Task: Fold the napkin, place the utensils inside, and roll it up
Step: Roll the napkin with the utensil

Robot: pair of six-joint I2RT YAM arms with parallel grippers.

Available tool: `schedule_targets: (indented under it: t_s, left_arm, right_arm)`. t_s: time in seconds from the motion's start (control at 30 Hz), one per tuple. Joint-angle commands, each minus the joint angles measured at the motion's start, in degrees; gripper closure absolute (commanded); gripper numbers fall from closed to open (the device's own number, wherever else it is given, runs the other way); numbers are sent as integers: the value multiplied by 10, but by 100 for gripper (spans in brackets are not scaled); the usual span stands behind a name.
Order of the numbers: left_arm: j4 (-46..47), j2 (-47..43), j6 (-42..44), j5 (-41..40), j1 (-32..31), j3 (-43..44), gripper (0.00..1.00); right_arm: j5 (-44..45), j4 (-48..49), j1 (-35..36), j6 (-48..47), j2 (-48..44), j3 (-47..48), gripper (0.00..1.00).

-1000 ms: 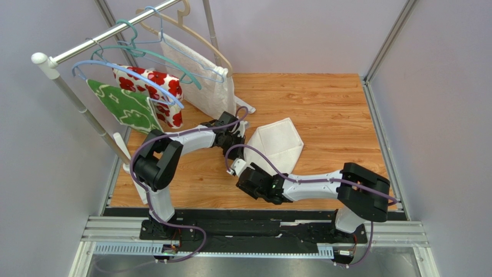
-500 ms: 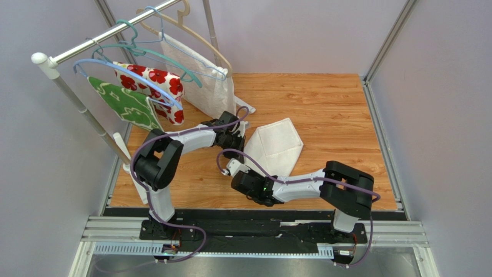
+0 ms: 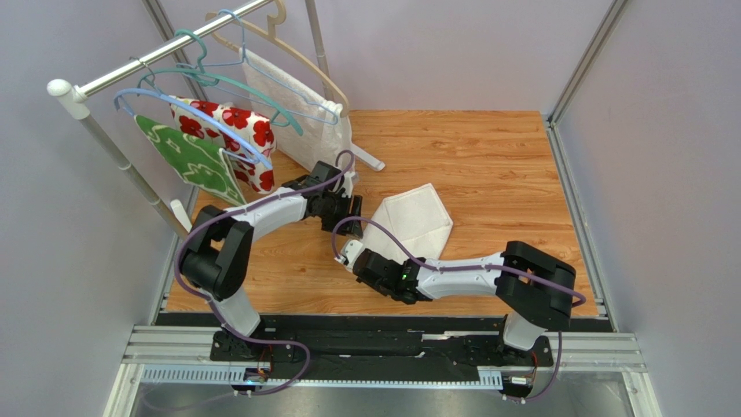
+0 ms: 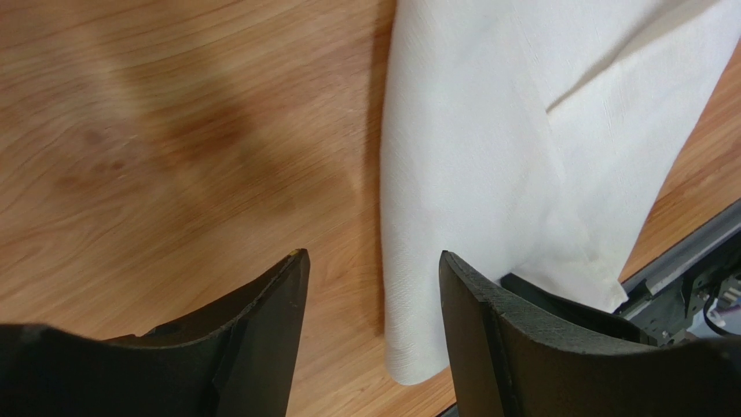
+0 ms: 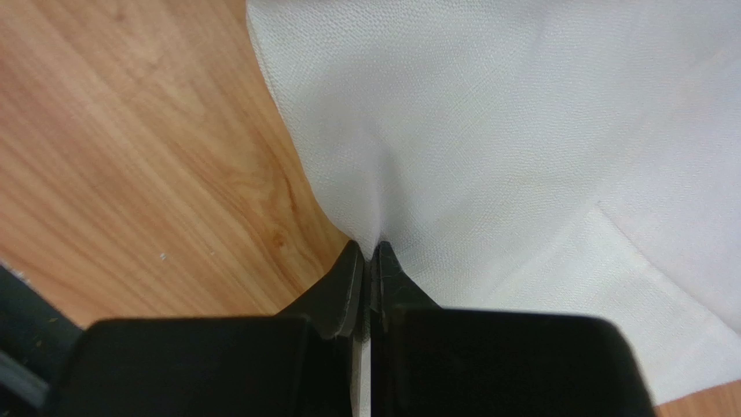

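The napkin lies folded on the wooden table, off-white, with its layers overlapping. My left gripper hovers at its left edge, open; in the left wrist view its fingers straddle bare wood and the napkin's rounded fold, holding nothing. My right gripper is at the napkin's near-left edge. In the right wrist view its jaws are shut on a pinched ridge of the napkin. The utensils are out of view.
A clothes rack stands at the back left with hangers, a red-flowered cloth, a green patterned cloth and a white textured cloth. Walls close in both sides. A metal rail runs along the near edge.
My left gripper has opened, let go of the napkin's left edge and drawn back a little. My right gripper has shut on the napkin's near-left edge. The napkin has shifted slightly.
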Motion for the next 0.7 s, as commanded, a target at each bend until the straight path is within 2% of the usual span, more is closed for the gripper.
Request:
schedule_targets:
  t_s: [0.0, 0.13, 0.37, 0.5, 0.67]
  left_arm:
    - [6, -57, -21, -41, 16, -38, 34]
    - [48, -106, -38, -52, 17, -93, 34]
    - [180, -204, -67, -2, 17, -210, 34]
    - [204, -201, -117, 40, 17, -230, 34]
    - [265, -184, -188, 79, 15, -271, 33]
  right_arm:
    - [-151, -51, -20, 35, -22, 7, 100]
    - [-249, -56, -55, 50, -43, 13, 100]
    - [-411, -61, -158, 79, -33, 39, 100]
    - [-478, -65, -196, 79, 4, 53, 100]
    - [-518, -57, -227, 87, 46, 63, 100]
